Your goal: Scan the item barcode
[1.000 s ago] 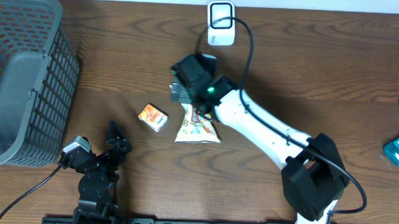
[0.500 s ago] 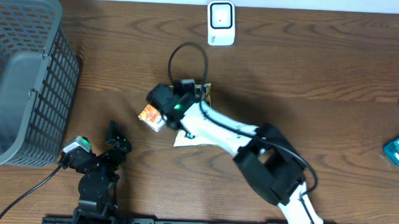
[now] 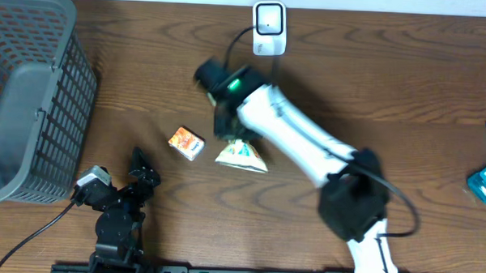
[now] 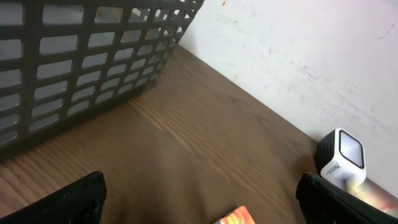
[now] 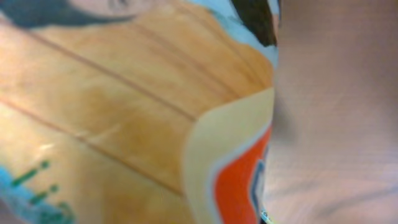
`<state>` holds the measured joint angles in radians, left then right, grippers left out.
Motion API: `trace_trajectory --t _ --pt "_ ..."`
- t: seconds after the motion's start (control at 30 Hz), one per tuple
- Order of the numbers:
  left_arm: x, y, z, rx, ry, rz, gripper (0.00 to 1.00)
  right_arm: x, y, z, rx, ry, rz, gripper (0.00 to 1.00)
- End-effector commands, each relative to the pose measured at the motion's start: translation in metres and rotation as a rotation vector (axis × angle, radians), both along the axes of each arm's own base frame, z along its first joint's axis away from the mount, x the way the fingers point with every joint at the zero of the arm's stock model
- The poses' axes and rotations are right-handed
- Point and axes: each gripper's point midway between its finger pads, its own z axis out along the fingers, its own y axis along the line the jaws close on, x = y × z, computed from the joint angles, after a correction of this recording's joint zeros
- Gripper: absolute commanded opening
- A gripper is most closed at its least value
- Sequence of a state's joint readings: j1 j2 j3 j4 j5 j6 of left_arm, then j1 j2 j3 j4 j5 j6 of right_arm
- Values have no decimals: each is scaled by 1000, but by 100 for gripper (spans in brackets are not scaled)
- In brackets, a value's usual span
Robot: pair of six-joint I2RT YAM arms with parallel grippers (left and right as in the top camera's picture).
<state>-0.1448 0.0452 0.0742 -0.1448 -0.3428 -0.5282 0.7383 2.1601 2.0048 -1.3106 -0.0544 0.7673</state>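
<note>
The overhead camera looks straight down on the whole table (image 3: 390,93), from far enough to take in the basket (image 3: 25,96) at the left edge and the scanner (image 3: 269,28) at the top edge. The left wrist camera sits low over the table and faces across it toward the wall (image 4: 298,50). It shares the basket (image 4: 93,50), the scanner (image 4: 342,158) and a corner of the orange packet (image 4: 235,216) with the overhead view. The right wrist camera is very close to the pouch (image 5: 124,124), whose blurred print fills most of its frame, with a strip of table at the right. It shares only the pouch (image 3: 244,155) and table with the overhead view.
</note>
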Motion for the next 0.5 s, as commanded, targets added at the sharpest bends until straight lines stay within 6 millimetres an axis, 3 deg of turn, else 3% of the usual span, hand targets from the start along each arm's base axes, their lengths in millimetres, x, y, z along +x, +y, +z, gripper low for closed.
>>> trace_trajectory --t 0.0,0.1,0.2,0.27,0.37,0.47 --pt "0 1 -14 -1 32 9 98 -19 21 88 463 195 49 33" --pt "0 1 -14 -1 32 9 98 -31 1 118 616 380 -29 17" --pt "0 1 -14 -1 32 9 98 -39 -24 133 669 534 -150 2" --pt "0 1 -14 -1 32 9 98 -32 -44 127 628 527 -198 1" --pt "0 1 -14 -1 32 9 98 -7 -67 101 469 361 -194 1" --pt "-1 1 -14 -1 32 9 98 -7 -75 81 267 263 -170 9"
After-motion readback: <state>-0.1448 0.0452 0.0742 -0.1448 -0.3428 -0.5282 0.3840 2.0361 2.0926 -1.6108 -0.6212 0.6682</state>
